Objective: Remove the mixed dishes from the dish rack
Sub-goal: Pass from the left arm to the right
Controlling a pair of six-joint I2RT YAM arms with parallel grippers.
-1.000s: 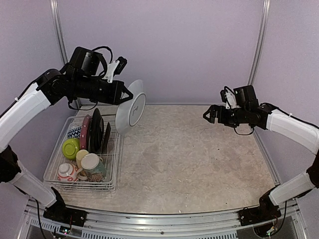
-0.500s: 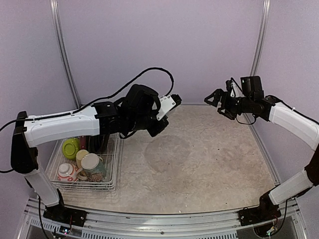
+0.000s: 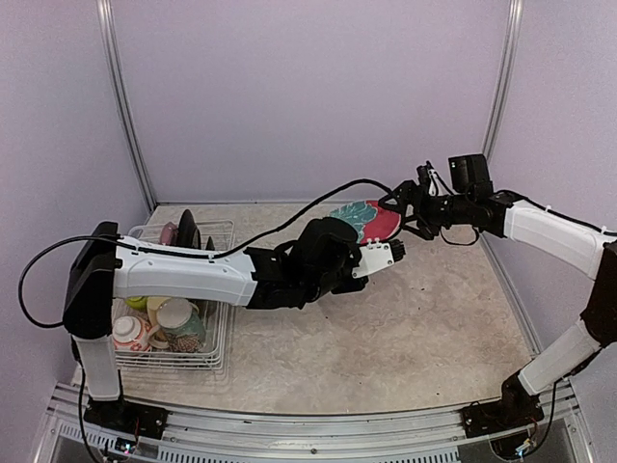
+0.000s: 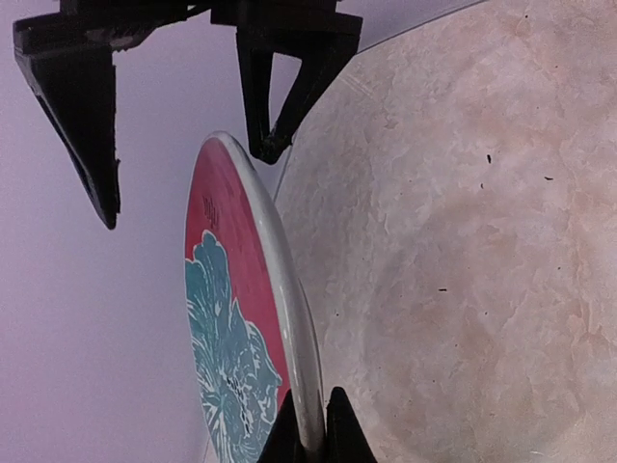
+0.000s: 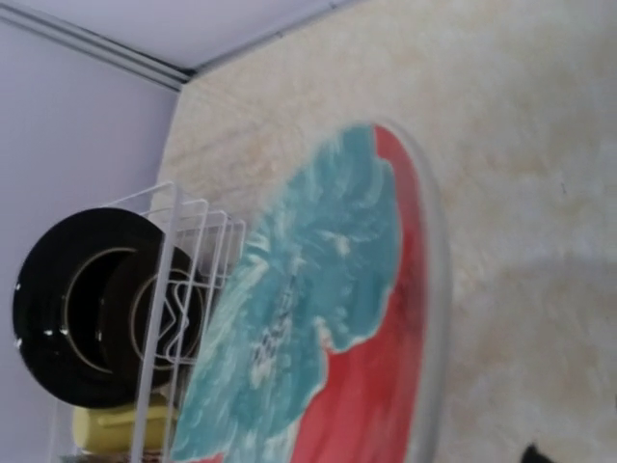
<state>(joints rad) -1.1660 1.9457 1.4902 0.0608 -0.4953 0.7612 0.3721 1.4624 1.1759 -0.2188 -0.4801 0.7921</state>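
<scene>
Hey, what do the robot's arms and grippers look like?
Left arm and right arm: white shells, black joints. A black cable loops along the left arm. The right gripper is black with tapered fingers; the left gripper is black with a white block.

The dark red floral plate (image 3: 366, 220) has a deep red ground, a big teal blossom veined in white, and a pale cream rim. The dish rack (image 3: 224, 328) is white wire, holding a glossy black plate (image 5: 58, 309) and a red-and-white patterned piece of crockery (image 3: 125, 333). The worktop (image 3: 434, 309) is mottled beige.
</scene>
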